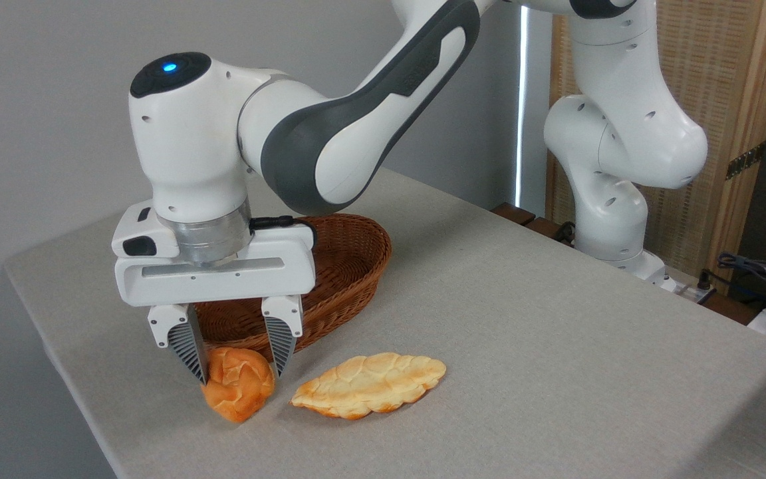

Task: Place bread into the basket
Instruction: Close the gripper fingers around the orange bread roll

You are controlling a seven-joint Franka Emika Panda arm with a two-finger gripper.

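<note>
The bread (238,392), a small knobbly deep-orange bun, sits on the grey tablecloth near the table's front left edge. My gripper (240,376) points straight down over it, with one ribbed finger at each side of the bun, but it is open, not shut on the bread. The bun's underside looks to be touching the cloth. Directly behind the gripper stands the basket (356,256), an oval reddish-brown wicker one. The gripper body hides its near left part, and what shows of its inside holds nothing.
A flat pale-golden leaf-shaped loaf (370,384) lies just right of the bun. The table's left edge (57,359) runs close to the gripper. The arm's base (612,219) stands at the back right, with cables (755,269) beyond it.
</note>
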